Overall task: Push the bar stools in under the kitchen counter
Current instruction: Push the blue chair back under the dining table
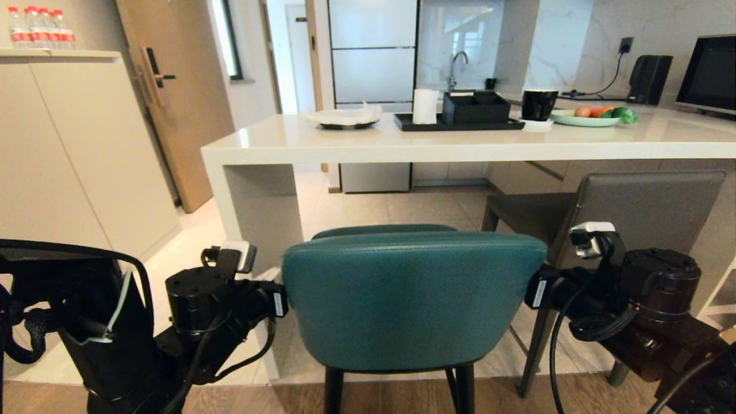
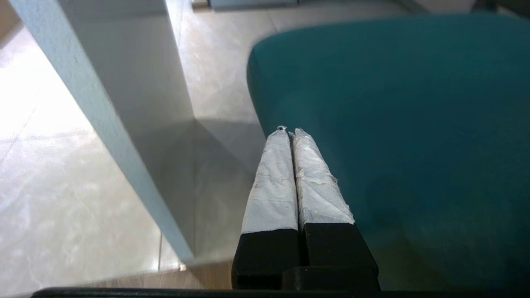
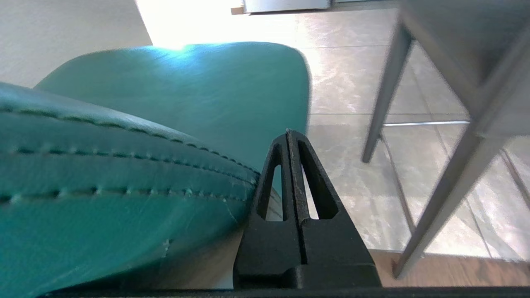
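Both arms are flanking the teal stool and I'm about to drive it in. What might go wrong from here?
1. The teal stool stands close to the counter's white side panel; pushed off-line, it or the left gripper could hit the panel.
2. Both grippers are shut beside the backrest, not clamped on it, so the stool may twist or slip away from the right gripper.
3. The grey stool stands near the right arm, which could catch it.

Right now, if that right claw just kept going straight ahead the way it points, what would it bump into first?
Probably the teal stool: the shut right gripper points toward its side, with the grey stool's leg off to one side.
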Robot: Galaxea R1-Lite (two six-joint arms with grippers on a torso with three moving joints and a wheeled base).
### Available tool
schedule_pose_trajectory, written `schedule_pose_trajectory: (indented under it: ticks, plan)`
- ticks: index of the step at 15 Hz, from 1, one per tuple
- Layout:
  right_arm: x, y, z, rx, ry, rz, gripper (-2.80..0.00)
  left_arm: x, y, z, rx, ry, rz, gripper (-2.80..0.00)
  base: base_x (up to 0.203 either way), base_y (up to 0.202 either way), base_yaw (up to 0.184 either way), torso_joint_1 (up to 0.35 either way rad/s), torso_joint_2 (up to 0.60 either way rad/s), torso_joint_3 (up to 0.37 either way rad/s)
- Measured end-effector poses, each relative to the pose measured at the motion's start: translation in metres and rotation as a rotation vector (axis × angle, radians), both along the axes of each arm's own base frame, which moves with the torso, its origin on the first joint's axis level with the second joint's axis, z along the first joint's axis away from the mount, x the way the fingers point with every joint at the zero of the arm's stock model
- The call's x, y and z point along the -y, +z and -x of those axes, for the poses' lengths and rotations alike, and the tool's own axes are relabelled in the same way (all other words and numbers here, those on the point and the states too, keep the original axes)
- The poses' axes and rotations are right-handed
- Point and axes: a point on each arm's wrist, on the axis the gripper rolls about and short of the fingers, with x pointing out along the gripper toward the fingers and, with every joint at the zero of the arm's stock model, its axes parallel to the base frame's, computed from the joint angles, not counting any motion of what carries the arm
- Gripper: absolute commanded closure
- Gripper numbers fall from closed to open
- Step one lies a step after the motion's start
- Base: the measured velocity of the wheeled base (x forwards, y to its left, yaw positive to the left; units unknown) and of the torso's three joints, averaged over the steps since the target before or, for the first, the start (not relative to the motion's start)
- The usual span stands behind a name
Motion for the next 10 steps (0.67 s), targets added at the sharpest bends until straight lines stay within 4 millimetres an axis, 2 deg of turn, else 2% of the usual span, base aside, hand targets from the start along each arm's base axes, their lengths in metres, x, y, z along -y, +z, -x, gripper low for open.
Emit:
schedule_pose_trajectory:
  ticks: [2,4,10]
  plan:
    - [0.000,0.000,0.000,-0.001,0.002,0.001,0.00,-0.014,0.000,0.007,-0.024,0.011,0.001,0.00,0.000,0.000,0.000,0.000,0.00,0.000]
    - [-0.001,0.000,0.000,-0.001,0.003,0.000,0.00,-0.017,0.004,0.011,-0.019,0.016,0.009,0.00,0.000,0.000,0.000,0.000,0.00,0.000]
    - [-0.001,-0.003,-0.001,-0.009,-0.001,0.001,0.00,0.011,0.013,0.009,0.037,-0.056,0.026,0.00,0.000,0.000,0.000,0.000,0.00,0.000]
